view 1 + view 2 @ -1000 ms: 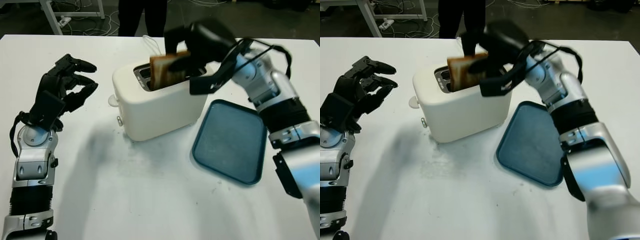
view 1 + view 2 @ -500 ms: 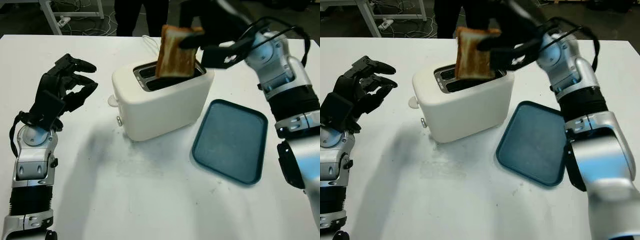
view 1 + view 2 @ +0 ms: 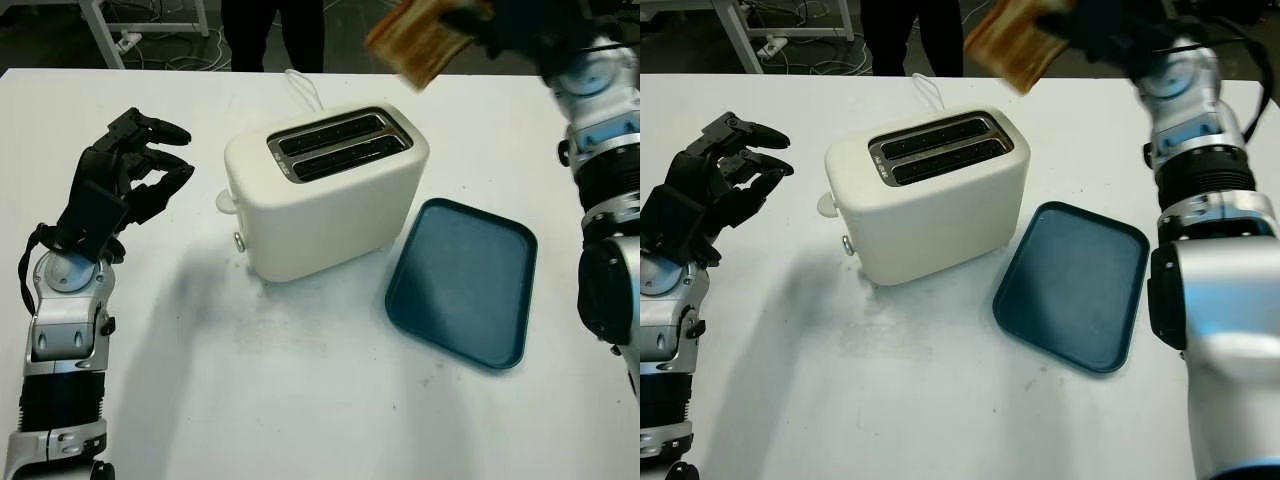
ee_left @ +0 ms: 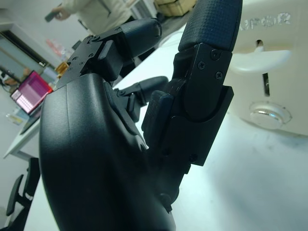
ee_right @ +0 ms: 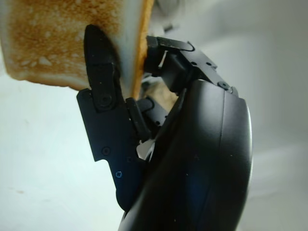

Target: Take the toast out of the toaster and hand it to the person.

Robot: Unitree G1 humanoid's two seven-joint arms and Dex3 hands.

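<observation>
A browned slice of toast (image 3: 417, 38) hangs high over the table's far edge, pinched in my right hand (image 3: 470, 20). The right wrist view shows the black fingers (image 5: 98, 86) clamped on the toast (image 5: 53, 43). The cream toaster (image 3: 325, 195) stands in the middle of the white table, both slots (image 3: 340, 145) dark. A person's dark legs (image 3: 270, 30) stand beyond the far edge. My left hand (image 3: 125, 175) is open, raised over the table's left side, apart from the toaster.
A dark teal tray (image 3: 462, 280) lies right of the toaster. The toaster's white cord (image 3: 303, 88) runs off behind it. A metal frame and cables (image 3: 130, 30) sit on the floor at the back left.
My right hand has lifted the toast clear of the slot and carried it up and to the right, toward the far edge. The left hand has not moved.
</observation>
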